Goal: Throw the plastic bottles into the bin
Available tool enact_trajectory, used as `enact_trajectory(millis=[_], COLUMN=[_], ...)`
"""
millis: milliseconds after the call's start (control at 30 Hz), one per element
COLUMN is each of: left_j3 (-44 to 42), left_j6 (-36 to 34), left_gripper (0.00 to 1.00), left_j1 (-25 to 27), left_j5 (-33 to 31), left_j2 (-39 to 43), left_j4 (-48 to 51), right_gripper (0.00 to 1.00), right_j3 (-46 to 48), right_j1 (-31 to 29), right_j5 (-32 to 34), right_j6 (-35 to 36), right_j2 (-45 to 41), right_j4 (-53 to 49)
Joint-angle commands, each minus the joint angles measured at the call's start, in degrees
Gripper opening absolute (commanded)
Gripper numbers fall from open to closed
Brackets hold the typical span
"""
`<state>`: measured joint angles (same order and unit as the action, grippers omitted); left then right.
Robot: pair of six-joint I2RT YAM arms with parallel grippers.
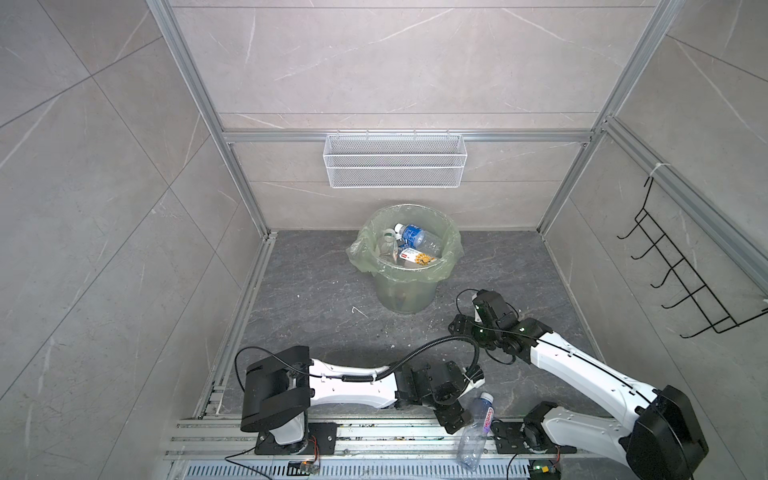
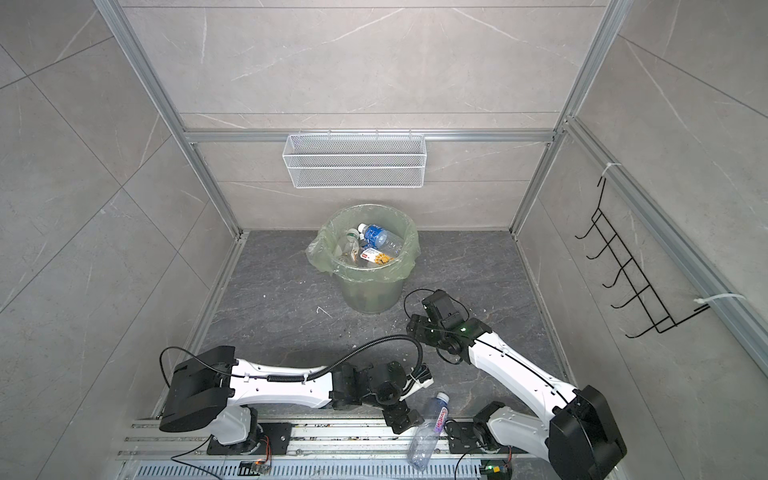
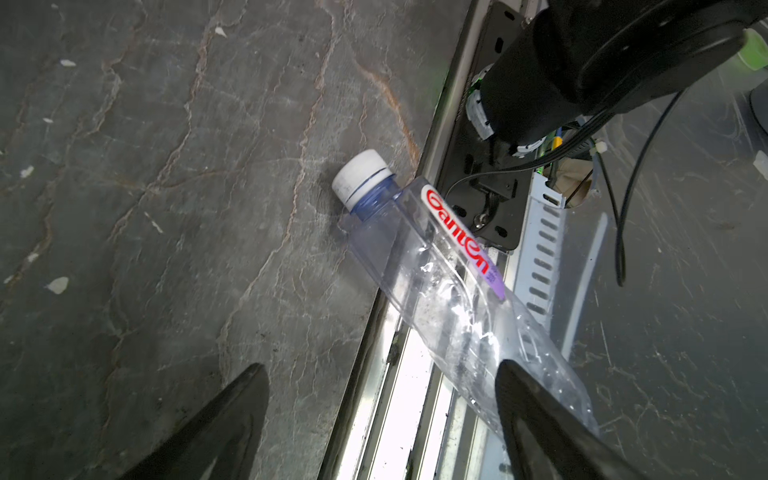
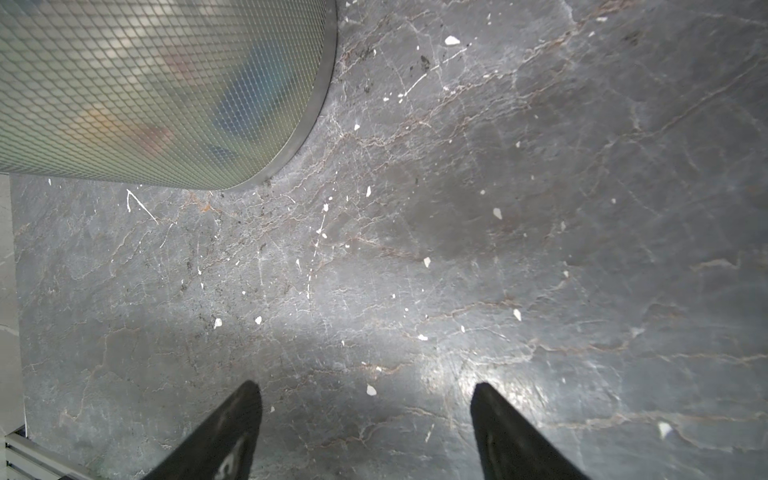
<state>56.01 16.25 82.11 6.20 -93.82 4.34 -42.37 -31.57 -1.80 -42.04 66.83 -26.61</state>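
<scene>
One clear plastic bottle (image 1: 475, 428) with a white cap and red lettering lies on its side at the worktop's (image 1: 311, 324) near edge, right of the middle. Its cap end rests on the dark stone and its body slants across the metal rail (image 3: 386, 415). The left gripper (image 3: 379, 368) hangs close over it, jaws spread wide and gripping nothing. One finger (image 3: 540, 415) crosses the bottle's base end in the wrist view; whether they touch is unclear. The right gripper (image 4: 365, 387) is spread too, empty, over bare stone near the bin (image 1: 405, 295). The bin stands at the middle of the far edge with several bottles (image 1: 413, 235) inside.
</scene>
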Motion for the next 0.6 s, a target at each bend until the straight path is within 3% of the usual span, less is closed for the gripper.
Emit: enact_trajectory(millis=[0, 267, 567], left_j3=[4.17, 10.96, 15.46], left_j6=[2.42, 4.08, 6.84], left_gripper=[0.93, 0.93, 0.87], left_j1=[1.22, 3.93, 4.81], left_j5=[1.35, 4.11, 3.08], left_j2=[-2.11, -10.32, -16.81], left_j4=[-0.67, 0.97, 7.53], right_gripper=[0.85, 0.86, 0.86], right_j3=[-2.61, -3.68, -1.99], right_j1=[0.09, 0.73, 1.58], right_j5=[-0.35, -1.58, -1.67], right_j6=[-0.24, 0.03, 0.61], right_j2=[1.46, 4.54, 1.31], right_j4=[1.03, 4.43, 4.94])
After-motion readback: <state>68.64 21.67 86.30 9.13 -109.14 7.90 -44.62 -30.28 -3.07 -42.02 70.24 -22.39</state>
